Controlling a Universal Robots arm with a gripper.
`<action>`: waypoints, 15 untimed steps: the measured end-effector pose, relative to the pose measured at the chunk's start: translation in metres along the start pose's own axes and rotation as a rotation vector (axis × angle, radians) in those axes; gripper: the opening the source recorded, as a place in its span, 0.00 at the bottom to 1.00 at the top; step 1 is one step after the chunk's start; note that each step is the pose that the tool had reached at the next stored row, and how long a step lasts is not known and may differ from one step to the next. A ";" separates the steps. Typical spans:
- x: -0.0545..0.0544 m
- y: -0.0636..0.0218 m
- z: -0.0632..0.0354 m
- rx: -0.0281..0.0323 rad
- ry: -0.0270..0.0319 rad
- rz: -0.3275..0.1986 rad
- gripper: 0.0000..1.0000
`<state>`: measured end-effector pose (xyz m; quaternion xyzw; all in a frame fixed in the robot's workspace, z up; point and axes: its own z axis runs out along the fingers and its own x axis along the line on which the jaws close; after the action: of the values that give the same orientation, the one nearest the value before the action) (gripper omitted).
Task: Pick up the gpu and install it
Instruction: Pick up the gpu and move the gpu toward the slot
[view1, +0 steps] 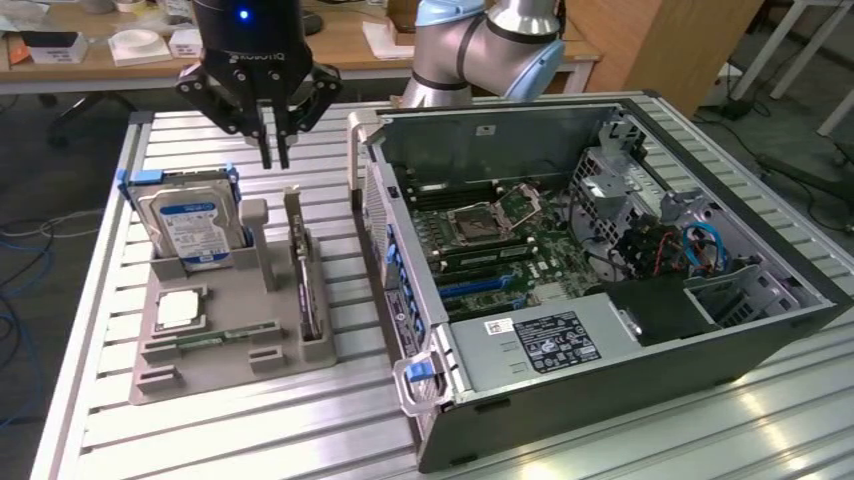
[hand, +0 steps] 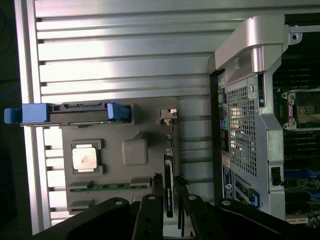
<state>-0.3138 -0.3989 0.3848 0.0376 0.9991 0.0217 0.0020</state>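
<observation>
In the exterior view the claw (view1: 275, 160) hangs over the far end of the gray holder tray (view1: 220, 370) on the slatted desk (view1: 94, 420). Its fingers are a narrow gap apart and grip nothing. The gpu (view1: 307, 285) stands on its long edge in a tray slot, between the hard drive (view1: 198, 228) and the open computer case (view1: 601, 250). It is below the claw and not touched.

The card looks light and stiff but fragile. The bare top edge, near mid-length, seems the safest hold. So thin an edge gives the pads little to bite on, so it may tilt.

In the wrist view the claw (hand: 168, 181) straddles the line of the gpu (hand: 169, 150), seen edge-on as a dark strip. Its faces, parts and connector edge are hidden. The case (hand: 250, 130) is cut off, and the receiving slot cannot be made out.
</observation>
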 end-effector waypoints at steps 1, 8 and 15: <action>0.000 0.0000 0.0000 0.0001 0.0000 0.000 0.23; 0.000 -0.0001 0.0008 0.0020 0.0012 -0.019 0.42; 0.000 -0.0027 0.0093 0.0102 0.0058 -0.046 0.42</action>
<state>-0.3138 -0.4012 0.3754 0.0146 0.9998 0.0167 -0.0005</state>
